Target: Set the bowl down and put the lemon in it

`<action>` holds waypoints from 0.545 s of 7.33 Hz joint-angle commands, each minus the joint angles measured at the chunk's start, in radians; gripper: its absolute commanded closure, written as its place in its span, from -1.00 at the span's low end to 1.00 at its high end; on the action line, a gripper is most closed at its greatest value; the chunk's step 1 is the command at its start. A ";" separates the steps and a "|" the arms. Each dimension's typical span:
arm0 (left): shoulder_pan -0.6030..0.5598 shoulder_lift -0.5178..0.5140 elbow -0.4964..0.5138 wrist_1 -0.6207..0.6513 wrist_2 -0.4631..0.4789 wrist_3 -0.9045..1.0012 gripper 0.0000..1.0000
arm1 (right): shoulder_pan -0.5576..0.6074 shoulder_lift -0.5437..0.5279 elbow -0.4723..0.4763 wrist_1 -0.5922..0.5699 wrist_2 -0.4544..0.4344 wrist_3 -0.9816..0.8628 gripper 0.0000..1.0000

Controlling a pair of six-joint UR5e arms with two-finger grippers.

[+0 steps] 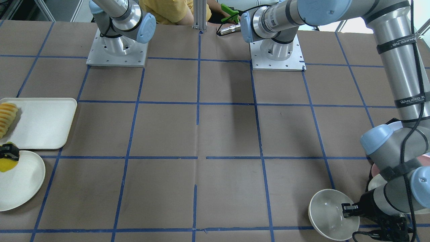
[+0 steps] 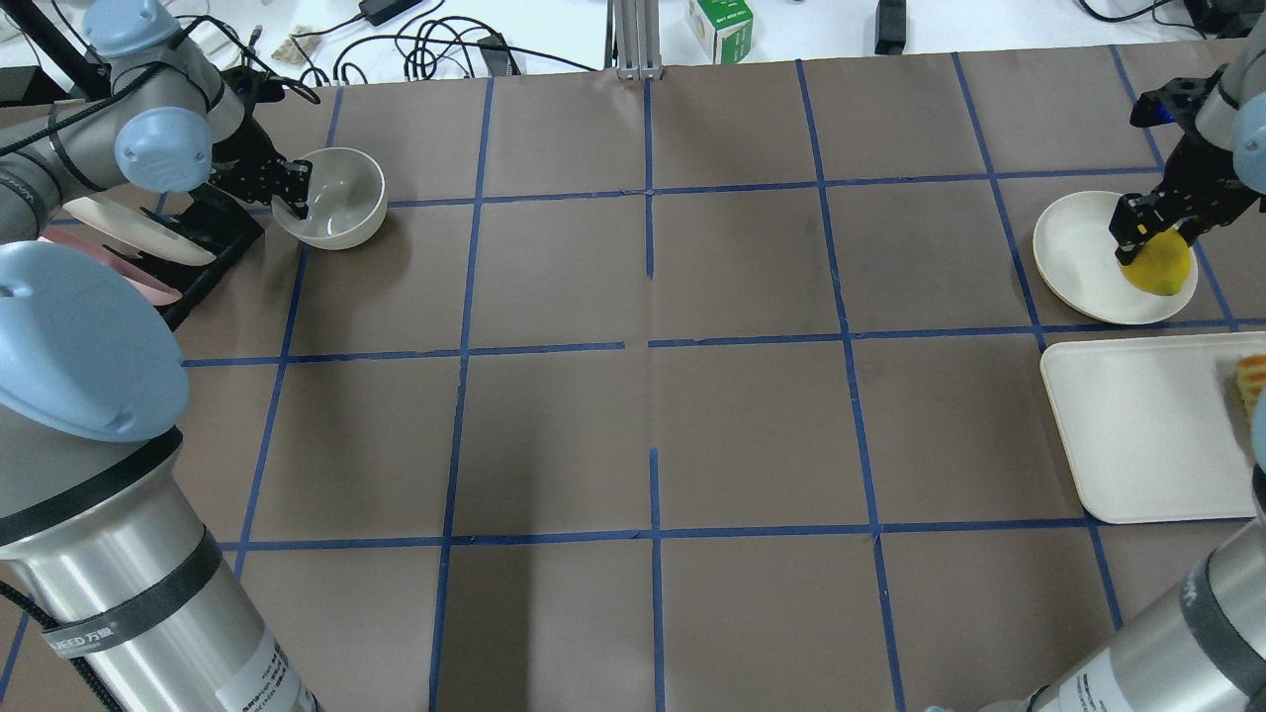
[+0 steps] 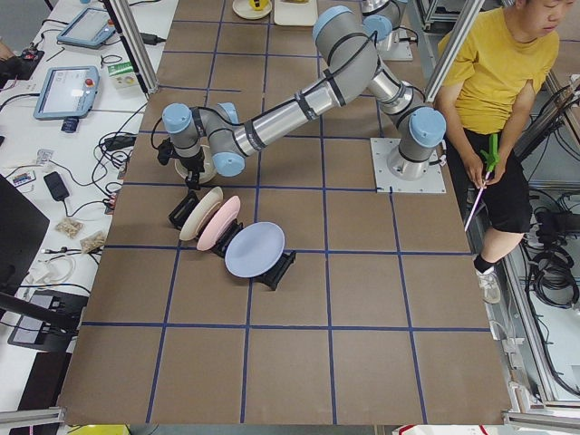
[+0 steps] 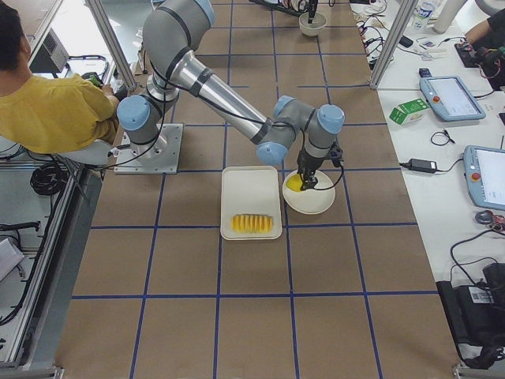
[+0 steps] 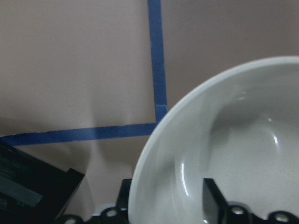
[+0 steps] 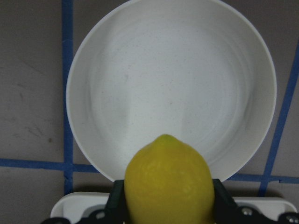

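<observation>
The cream bowl [image 2: 336, 203] is at the table's far left, beside the plate rack. My left gripper [image 2: 295, 188] is closing on the bowl's rim, one finger inside [image 5: 212, 200] and one outside. The bowl also shows in the front view [image 1: 329, 211] and fills the left wrist view [image 5: 233, 149]. I cannot tell whether it touches the table. My right gripper [image 2: 1145, 237] is shut on the yellow lemon [image 2: 1162, 269] over the near edge of the flat cream plate [image 2: 1078, 247]. The lemon fills the bottom of the right wrist view [image 6: 168, 182], with the plate [image 6: 173, 79] below it.
A cream tray [image 2: 1137, 425] with orange-yellow ridged sliced food [image 1: 6, 116] lies next to the flat plate. A black rack with upright cream, pink and pale blue plates [image 3: 227, 236] stands by the bowl. A person in yellow [image 3: 498, 72] sits behind the robot bases.
</observation>
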 commanded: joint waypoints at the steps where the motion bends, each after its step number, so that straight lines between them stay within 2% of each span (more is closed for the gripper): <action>1: -0.001 0.008 0.009 -0.010 -0.010 -0.032 1.00 | 0.092 -0.107 -0.001 0.131 0.014 0.117 1.00; 2: 0.000 0.011 0.011 -0.017 -0.047 -0.033 1.00 | 0.131 -0.146 0.001 0.168 0.015 0.198 1.00; 4: 0.003 0.032 0.012 -0.058 -0.068 -0.036 1.00 | 0.188 -0.168 -0.001 0.185 0.017 0.237 1.00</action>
